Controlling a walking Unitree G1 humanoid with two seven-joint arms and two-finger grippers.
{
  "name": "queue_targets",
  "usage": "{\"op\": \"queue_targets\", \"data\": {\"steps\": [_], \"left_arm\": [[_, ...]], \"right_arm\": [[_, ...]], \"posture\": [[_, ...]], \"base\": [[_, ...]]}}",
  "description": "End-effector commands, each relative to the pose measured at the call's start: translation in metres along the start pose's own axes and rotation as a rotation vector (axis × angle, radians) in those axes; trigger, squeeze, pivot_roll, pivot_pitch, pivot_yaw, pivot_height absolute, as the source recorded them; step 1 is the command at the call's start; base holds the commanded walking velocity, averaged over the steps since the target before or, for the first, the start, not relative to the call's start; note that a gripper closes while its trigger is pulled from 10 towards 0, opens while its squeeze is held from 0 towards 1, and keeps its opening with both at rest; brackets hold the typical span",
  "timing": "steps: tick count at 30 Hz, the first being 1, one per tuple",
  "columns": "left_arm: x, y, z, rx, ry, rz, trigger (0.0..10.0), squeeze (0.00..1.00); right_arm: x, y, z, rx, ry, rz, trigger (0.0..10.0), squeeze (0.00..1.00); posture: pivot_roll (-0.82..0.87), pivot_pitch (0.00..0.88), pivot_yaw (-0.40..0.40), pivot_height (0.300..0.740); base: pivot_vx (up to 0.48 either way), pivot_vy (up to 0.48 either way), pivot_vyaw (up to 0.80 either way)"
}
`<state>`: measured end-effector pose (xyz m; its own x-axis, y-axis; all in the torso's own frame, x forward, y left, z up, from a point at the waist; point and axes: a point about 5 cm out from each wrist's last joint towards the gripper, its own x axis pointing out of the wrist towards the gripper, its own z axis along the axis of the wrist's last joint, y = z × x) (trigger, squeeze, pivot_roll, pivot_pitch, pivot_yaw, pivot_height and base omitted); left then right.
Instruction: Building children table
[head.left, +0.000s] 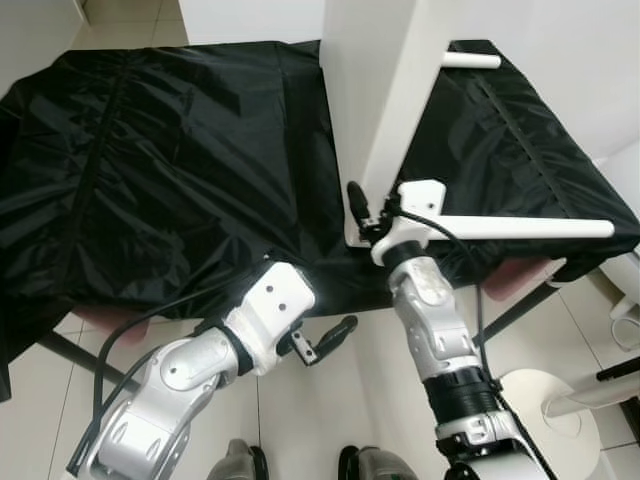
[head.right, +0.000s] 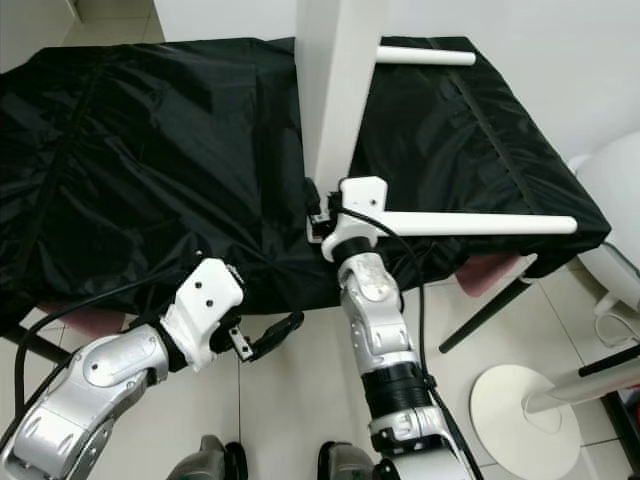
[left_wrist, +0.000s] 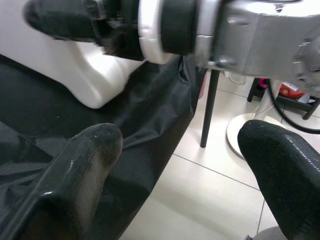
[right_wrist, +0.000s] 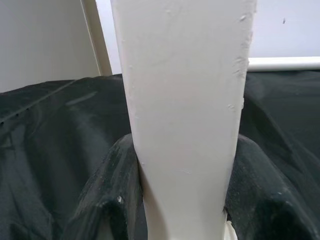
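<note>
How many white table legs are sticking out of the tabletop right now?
2: one leg beside the right tool, one at the tabletop's far end. Others may be hidden behind it.

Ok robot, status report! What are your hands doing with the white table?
Right end effector shut on white tabletop, held on edge. Left end effector open, off the black cloth. Two legs fitted. Nothing in the way.

head stereo downward, wrist views close
</note>
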<state>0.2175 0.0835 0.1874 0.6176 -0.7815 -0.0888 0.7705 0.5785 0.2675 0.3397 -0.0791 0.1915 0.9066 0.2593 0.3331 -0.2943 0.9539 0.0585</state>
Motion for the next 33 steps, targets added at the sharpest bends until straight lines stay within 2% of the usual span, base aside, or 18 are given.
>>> {"op": "queue_targets", "data": {"steps": [1,2,3,6,9,10,11,12,14,15,16,17,28,29,32,33], "left_arm": [[-0.001,0.0,0.001,-0.004,0.001,0.038,10.0,0.0],[-0.001,0.0,0.001,-0.005,0.002,0.041,10.0,0.0],[-0.001,0.0,0.001,-0.007,0.001,0.044,10.0,0.0],[0.0,-0.001,0.002,-0.009,0.0,0.047,10.0,0.0],[-0.001,-0.001,0.002,-0.008,0.0,0.047,10.0,0.0],[-0.001,-0.001,0.002,-0.009,0.0,0.047,10.0,0.0],[-0.001,-0.001,0.002,-0.009,0.0,0.047,10.0,0.0],[-0.001,0.0,0.002,-0.009,0.002,0.048,10.0,0.0],[-0.001,0.0,0.002,-0.01,0.003,0.048,10.0,0.0],[-0.001,0.0,0.002,-0.009,0.003,0.047,10.0,0.0],[-0.001,0.0,0.002,-0.009,0.003,0.047,10.0,0.0],[-0.001,0.0,0.002,-0.009,0.002,0.047,10.0,0.0],[-0.001,0.0,0.002,-0.006,0.0,0.051,10.0,0.0],[0.0,0.002,0.002,0.0,0.0,0.057,10.0,0.0],[0.0,0.002,0.002,0.0,0.0,0.057,10.0,0.0],[0.0,0.003,0.002,0.007,-0.002,0.063,10.0,0.0]], "right_arm": [[0.005,0.009,0.008,0.011,-0.063,0.022,1.8,0.0],[0.004,0.01,0.003,0.004,-0.043,0.022,1.6,0.0],[0.003,0.011,-0.004,0.003,-0.018,0.019,10.0,0.0],[0.003,0.013,-0.015,-0.011,0.017,0.018,10.0,0.0],[0.003,0.014,-0.013,-0.007,0.008,0.018,10.0,0.0],[0.003,0.013,-0.007,0.011,-0.028,0.014,10.0,1.0],[0.003,0.013,-0.007,0.011,-0.028,0.014,10.0,1.0],[0.003,0.008,0.001,-0.009,-0.089,-0.019,10.0,1.0],[0.003,0.006,0.003,-0.012,-0.106,-0.03,10.0,1.0],[0.002,0.004,0.003,-0.017,-0.115,-0.041,10.0,0.44],[0.002,0.004,0.003,-0.017,-0.115,-0.041,10.0,0.44],[0.001,0.002,0.004,-0.013,-0.125,-0.043,10.0,0.0],[-0.02,-0.007,0.001,-0.056,-0.135,-0.026,10.0,0.0],[-0.028,-0.008,0.0,-0.06,-0.129,-0.027,10.0,0.0],[-0.028,-0.008,0.0,-0.06,-0.129,-0.027,10.0,0.0],[-0.038,-0.011,-0.002,-0.064,-0.118,-0.026,10.0,0.0]], "posture": [[-0.03,0.133,-0.004,0.74],[-0.03,0.135,-0.004,0.74],[-0.03,0.134,-0.004,0.74],[-0.02,0.135,-0.003,0.74],[-0.02,0.135,-0.004,0.74],[-0.02,0.135,-0.004,0.74],[-0.02,0.135,-0.004,0.74],[-0.02,0.135,-0.004,0.74],[-0.02,0.135,-0.004,0.74],[-0.03,0.135,-0.003,0.74],[-0.03,0.135,-0.003,0.74],[-0.03,0.135,-0.004,0.74],[-0.03,0.131,-0.01,0.74],[-0.03,0.128,-0.013,0.74],[-0.03,0.128,-0.013,0.74],[-0.03,0.123,-0.014,0.74]], "base": [[0.0,0.0,0.0],[0.0,0.0,0.0],[0.0,0.0,0.0],[0.0,0.0,0.0],[0.0,0.0,0.0],[0.0,0.0,0.0],[0.0,0.0,0.0],[0.0,0.0,0.0],[0.0,0.0,0.0],[0.0,0.0,0.0],[0.0,0.0,0.0],[0.0,0.0,0.0],[0.0,0.0,0.0],[0.0,0.0,0.0],[0.0,0.0,0.0],[0.0,0.0,0.0]]}}
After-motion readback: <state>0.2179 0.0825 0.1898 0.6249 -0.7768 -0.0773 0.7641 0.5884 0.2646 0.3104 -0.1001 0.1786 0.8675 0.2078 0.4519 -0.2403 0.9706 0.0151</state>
